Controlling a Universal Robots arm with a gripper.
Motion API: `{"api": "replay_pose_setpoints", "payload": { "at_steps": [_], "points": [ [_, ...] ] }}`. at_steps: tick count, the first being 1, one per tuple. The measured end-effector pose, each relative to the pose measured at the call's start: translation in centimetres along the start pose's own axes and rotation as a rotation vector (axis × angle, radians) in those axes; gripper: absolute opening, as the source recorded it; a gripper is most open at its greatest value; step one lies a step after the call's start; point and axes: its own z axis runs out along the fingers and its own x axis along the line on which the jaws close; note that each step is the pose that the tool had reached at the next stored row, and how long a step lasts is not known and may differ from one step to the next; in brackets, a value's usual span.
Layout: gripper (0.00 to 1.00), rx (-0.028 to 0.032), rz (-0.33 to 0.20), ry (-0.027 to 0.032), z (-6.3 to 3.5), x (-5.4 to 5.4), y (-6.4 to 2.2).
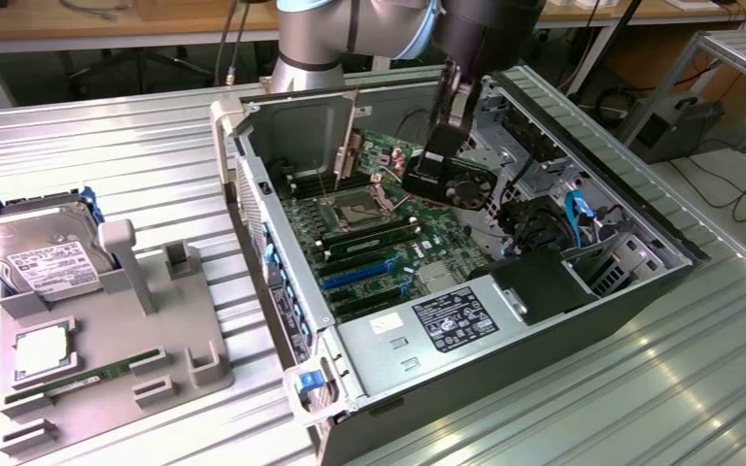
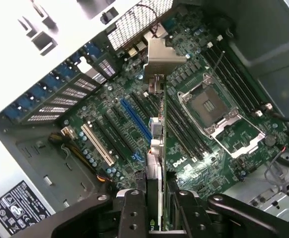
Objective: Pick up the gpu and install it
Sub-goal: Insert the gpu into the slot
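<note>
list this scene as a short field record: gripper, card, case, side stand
gripper: shut on the gpu
gpu: held edge-on above the motherboard, silver bracket end away from the gripper
case: lying on its side, panel off
stand: grey, holds hard drive and memory stick, exterior view's left

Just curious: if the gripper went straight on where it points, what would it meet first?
Probably the green motherboard, near its long blue slot; the thin black gpu card clamped in the gripper would touch first. Depth is unclear.

Arm angled down, gripper vert, fingers clamped on gpu
</note>
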Motion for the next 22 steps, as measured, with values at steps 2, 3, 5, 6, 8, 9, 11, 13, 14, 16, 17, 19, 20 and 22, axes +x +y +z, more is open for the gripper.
{"api": "replay_pose_setpoints", "payload": {
  "at_steps": [2, 3, 5, 6, 8, 9, 11, 13, 14, 16, 17, 19, 20, 22],
  "points": [
    [0.26, 0.0030, -0.040, 0.0001, 0.09, 0.00, 0.00],
    [0.26, 0.0046, -0.061, 0.0002, 0.14, 0.00, -0.01],
    [0.26, 0.0079, -0.109, 0.0005, 0.24, 0.00, -0.01],
    [0.26, 0.0105, -0.148, 0.0008, 0.32, -0.01, -0.01],
    [0.26, 0.0130, -0.187, 0.0012, 0.38, -0.01, -0.01],
    [0.26, 0.0144, -0.208, 0.0014, 0.41, -0.01, -0.02],
    [0.26, 0.0166, -0.247, 0.0015, 0.45, -0.01, -0.02],
    [0.26, 0.0179, -0.281, 0.0009, 0.48, -0.01, -0.02],
    [0.26, 0.0182, -0.296, 0.0005, 0.49, -0.01, -0.02],
    [0.26, 0.0188, -0.329, -0.0007, 0.52, -0.01, -0.02],
    [0.26, 0.0188, -0.345, -0.0016, 0.54, -0.01, -0.02],
    [0.26, 0.0181, -0.389, -0.0038, 0.60, -0.01, -0.02],
    [0.26, 0.0179, -0.408, -0.0042, 0.62, -0.01, -0.02],
    [0.26, 0.0179, -0.447, -0.0047, 0.70, -0.02, -0.02]
  ]
}}
